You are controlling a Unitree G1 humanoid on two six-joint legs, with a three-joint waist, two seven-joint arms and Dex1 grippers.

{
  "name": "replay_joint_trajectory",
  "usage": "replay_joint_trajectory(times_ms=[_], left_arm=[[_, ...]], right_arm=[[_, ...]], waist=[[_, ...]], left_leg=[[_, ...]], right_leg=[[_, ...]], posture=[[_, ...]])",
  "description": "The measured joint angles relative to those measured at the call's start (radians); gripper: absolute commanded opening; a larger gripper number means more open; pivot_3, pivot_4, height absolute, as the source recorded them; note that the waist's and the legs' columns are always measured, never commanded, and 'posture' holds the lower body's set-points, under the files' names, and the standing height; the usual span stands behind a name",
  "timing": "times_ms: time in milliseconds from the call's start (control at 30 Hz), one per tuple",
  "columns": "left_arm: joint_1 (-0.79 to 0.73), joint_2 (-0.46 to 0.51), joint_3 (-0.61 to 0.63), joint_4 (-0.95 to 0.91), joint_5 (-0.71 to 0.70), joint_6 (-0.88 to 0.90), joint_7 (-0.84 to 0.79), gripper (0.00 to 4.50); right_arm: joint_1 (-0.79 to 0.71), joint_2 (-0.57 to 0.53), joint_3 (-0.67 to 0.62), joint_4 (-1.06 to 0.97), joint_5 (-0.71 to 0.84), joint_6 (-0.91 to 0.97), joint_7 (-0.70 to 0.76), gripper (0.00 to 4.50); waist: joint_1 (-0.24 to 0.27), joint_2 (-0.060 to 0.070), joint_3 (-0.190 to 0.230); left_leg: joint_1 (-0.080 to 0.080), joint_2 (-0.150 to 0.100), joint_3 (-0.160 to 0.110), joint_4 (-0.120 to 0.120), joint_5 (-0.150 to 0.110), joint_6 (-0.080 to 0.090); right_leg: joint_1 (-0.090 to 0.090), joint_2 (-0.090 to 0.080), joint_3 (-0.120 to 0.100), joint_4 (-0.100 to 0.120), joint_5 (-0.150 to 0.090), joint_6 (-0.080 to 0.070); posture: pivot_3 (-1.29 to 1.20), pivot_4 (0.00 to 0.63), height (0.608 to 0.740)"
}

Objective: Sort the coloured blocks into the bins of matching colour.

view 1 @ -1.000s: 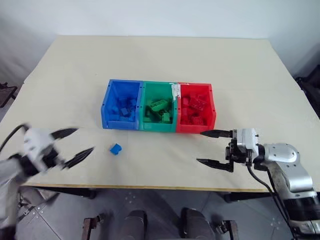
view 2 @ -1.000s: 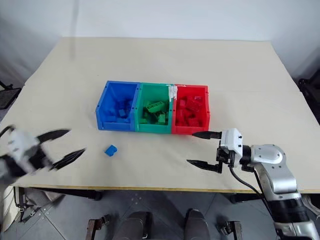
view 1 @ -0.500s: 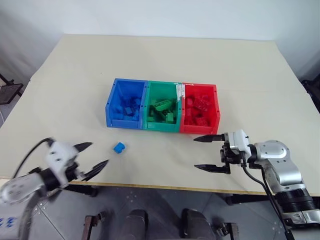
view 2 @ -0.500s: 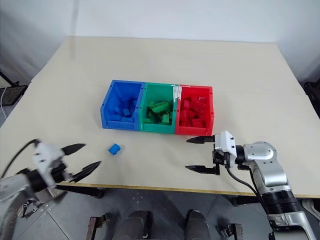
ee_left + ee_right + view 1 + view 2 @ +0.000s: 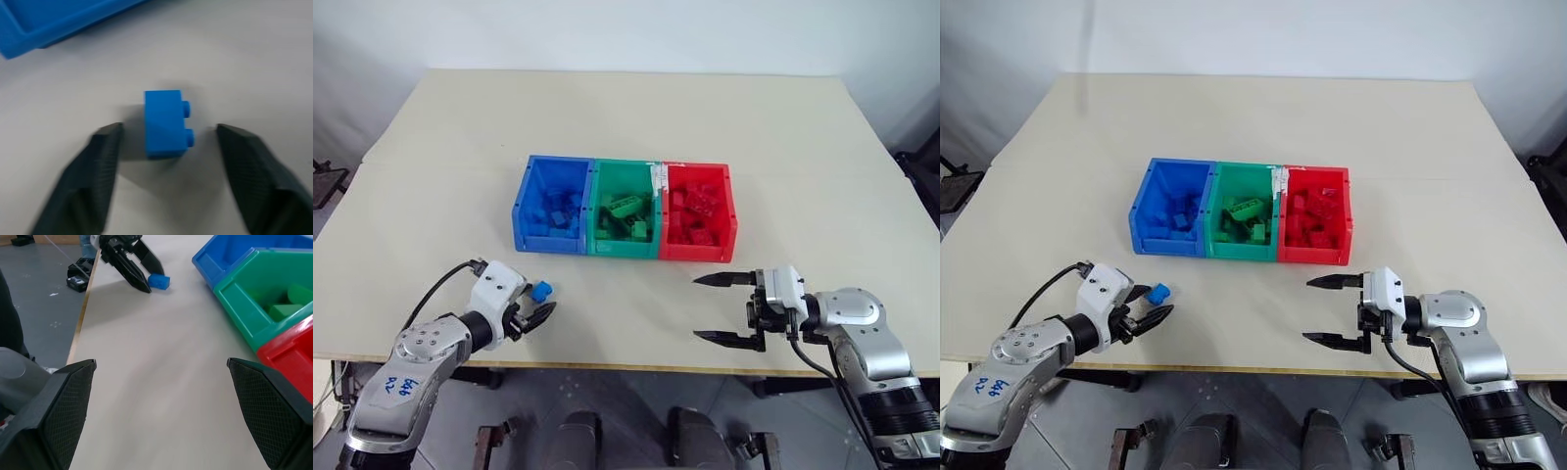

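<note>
A lone blue block (image 5: 542,290) lies on the table in front of the blue bin (image 5: 546,242). My left gripper (image 5: 536,304) is open and straddles that block (image 5: 166,122). Its two fingers (image 5: 100,161) stand either side with a gap on each. The green bin (image 5: 622,249) and red bin (image 5: 695,253) join the blue one in a row, each holding several blocks of its own colour. My right gripper (image 5: 697,307) hangs open and empty in front of the red bin, pointing left.
The beige table (image 5: 636,108) stretches far behind the bins. Its front edge (image 5: 626,367) runs just below both grippers, with floor beyond it.
My left gripper has swung right and down to the loose blue block, and its fingers have narrowed around it. The right gripper has shifted slightly toward the table's front edge.
</note>
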Motion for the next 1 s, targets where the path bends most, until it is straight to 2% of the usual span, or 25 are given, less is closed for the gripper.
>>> replay_joint_trajectory(times_ms=[133, 333, 433, 533, 667, 833, 900, 1000], left_arm=[[-0.005, 0.007, 0.003, 0.014, -0.002, -0.014, -0.019, 0.96], [-0.006, -0.009, 0.015, 0.079, -0.011, -0.136, -0.077, 0.92], [-0.036, -0.049, 0.052, 0.089, -0.04, -0.217, -0.094, 0.92], [-0.154, -0.094, 0.084, 0.123, -0.057, -0.277, -0.071, 0.92], [-0.333, -0.103, 0.072, 0.22, -0.036, -0.321, -0.038, 0.92], [-0.471, -0.103, 0.017, 0.394, 0.013, -0.359, -0.039, 0.92], [-0.481, -0.104, 0.002, 0.456, 0.025, -0.374, -0.049, 1.64], [-0.488, -0.12, 0.002, 0.522, 0.025, -0.42, -0.071, 2.43]], right_arm=[[0.005, 0.004, 0.0, -0.004, 0.0, -0.005, -0.018, 4.5], [0.037, 0.023, -0.007, -0.023, 0.002, -0.004, -0.07, 4.5], [0.064, 0.054, -0.051, -0.064, 0.032, 0.031, -0.15, 4.5], [0.075, 0.117, -0.112, -0.129, 0.078, 0.068, -0.276, 4.5], [0.077, 0.172, -0.158, -0.143, 0.086, 0.063, -0.385, 4.5], [0.084, 0.18, -0.175, -0.142, 0.073, 0.036, -0.42, 4.5], [0.091, 0.179, -0.178, -0.142, 0.067, 0.033, -0.423, 4.5], [0.104, 0.179, -0.178, -0.142, 0.058, 0.031, -0.422, 4.5]], waist=[[0.0, 0.0, 0.0], [0.007, 0.0, 0.0], [0.014, 0.0, 0.0], [0.021, 0.0, 0.0], [0.017, 0.0, 0.0], [0.011, 0.0, 0.0], [0.006, 0.0, 0.0], [0.006, 0.0, 0.0]], left_leg=[[0.0, 0.0, 0.0, 0.0, 0.0, 0.0], [0.0, 0.0, 0.0, 0.0, 0.0, 0.0], [0.0, 0.0, 0.0, 0.0, 0.0, 0.0], [0.0, 0.0, -0.001, 0.001, 0.001, -0.002], [0.0, -0.001, -0.001, 0.001, 0.001, -0.002], [0.0, -0.001, 0.001, 0.0, 0.0, -0.001], [0.0, -0.001, 0.001, -0.001, 0.0, -0.001], [-0.001, -0.001, 0.001, -0.001, 0.0, -0.001]], right_leg=[[0.0, 0.0, 0.0, 0.0, 0.0, 0.0], [0.0, 0.0, 0.0, -0.001, 0.0, 0.0], [0.0, 0.0, 0.0, -0.001, 0.0, 0.0], [0.0, 0.0, -0.001, 0.001, 0.0, 0.0], [0.0, 0.0, -0.001, 0.002, 0.0, 0.0], [-0.001, 0.0, 0.0, 0.001, 0.0, 0.0], [-0.001, 0.0, 0.0, 0.0, 0.0, 0.0], [-0.001, 0.0, 0.0, 0.0, 0.0, 0.0]], posture=[[0.0, 0.15, 0.74], [0.0, 0.15, 0.74], [0.0, 0.15, 0.74], [0.0, 0.15, 0.74], [0.0, 0.15, 0.74], [0.0, 0.15, 0.74], [0.0, 0.15, 0.74], [0.0, 0.15, 0.74]])
